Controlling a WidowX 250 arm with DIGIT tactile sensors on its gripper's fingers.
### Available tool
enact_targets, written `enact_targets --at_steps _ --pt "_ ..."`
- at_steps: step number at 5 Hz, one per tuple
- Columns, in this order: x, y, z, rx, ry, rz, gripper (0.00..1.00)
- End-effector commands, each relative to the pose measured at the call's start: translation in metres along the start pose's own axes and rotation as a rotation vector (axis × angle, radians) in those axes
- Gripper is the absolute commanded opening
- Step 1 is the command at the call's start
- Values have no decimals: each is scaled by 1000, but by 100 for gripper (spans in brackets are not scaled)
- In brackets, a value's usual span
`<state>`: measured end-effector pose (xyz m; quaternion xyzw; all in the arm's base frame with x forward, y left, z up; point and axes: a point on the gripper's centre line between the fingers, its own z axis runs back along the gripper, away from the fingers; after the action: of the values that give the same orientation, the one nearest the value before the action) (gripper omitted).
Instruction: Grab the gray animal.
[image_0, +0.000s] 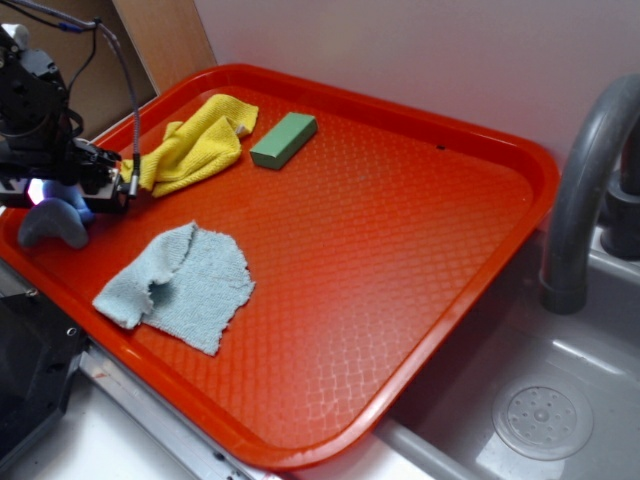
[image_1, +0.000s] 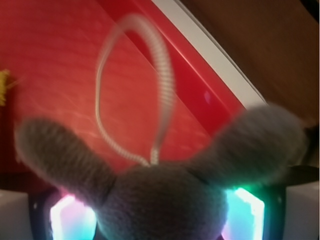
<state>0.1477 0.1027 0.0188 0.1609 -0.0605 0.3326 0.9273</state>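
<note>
The gray animal (image_1: 165, 200) fills the bottom of the wrist view: a dark gray plush head with two long ears spread left and right and a thin white loop rising from it. It sits pinched between my two glowing fingers (image_1: 72, 220). In the exterior view the gray animal (image_0: 52, 222) hangs under my gripper (image_0: 55, 195) at the tray's left corner. Whether it touches the tray I cannot tell. My gripper is shut on the toy.
The red tray (image_0: 400, 250) holds a light blue cloth (image_0: 180, 285), a yellow cloth (image_0: 195, 145) and a green block (image_0: 283, 139). A gray sink with a faucet (image_0: 580, 190) lies to the right. A wooden board stands behind the tray's left corner.
</note>
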Motion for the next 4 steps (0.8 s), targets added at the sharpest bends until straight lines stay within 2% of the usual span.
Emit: enact_targets --at_steps 1,2,3,4 --pt "-17 5 -1 7 27 -80 0" --pt "-15 0 9 -5 27 -94 0" --pt "0 -8 41 -54 8 -165 0" --pt "22 -32 97 -171 -44 -299 0"
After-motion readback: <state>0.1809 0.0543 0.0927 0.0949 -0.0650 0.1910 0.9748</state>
